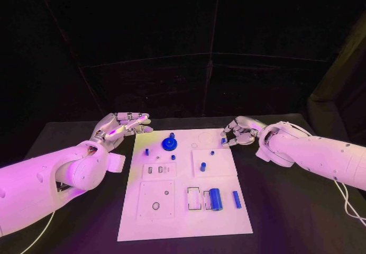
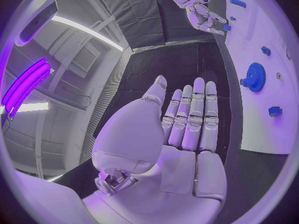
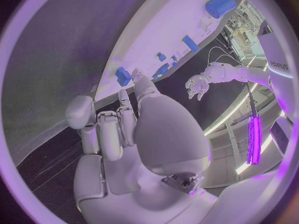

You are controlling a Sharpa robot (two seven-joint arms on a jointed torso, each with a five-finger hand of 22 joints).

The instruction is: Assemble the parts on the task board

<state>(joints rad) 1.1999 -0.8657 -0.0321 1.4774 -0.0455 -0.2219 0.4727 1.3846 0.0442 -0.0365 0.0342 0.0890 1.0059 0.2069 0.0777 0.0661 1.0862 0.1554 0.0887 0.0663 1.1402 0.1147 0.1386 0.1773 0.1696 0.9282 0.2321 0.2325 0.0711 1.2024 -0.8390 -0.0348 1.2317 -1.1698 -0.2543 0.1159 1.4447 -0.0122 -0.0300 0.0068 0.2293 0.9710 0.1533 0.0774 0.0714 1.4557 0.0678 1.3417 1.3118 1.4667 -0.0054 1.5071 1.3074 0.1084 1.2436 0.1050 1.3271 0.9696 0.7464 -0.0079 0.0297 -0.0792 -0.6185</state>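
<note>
The white task board [image 1: 183, 211] lies in the middle of the black table. A blue gear [image 1: 169, 143] sits near its far edge, with small blue pegs [image 1: 174, 157] around it. A blue cylinder [image 1: 215, 198] and a blue bar [image 1: 236, 199] lie nearer me. My left hand [image 1: 126, 124] hovers by the board's far left corner, palm flat and fingers straight [image 2: 193, 114], holding nothing. My right hand [image 1: 240, 132] is at the far right edge, fingers half curled. Its fingertips [image 3: 136, 77] are right beside a small blue part [image 3: 122, 76], also seen as the small blue part [image 1: 223, 141]; nothing lies between them.
Bare black table [image 1: 297, 201] flanks the board on both sides. Recessed square plates [image 1: 156, 198] and slots are set into the board. The left wrist view shows the gear [image 2: 254, 77] and my right hand [image 2: 202, 10] across the board [image 2: 261, 114].
</note>
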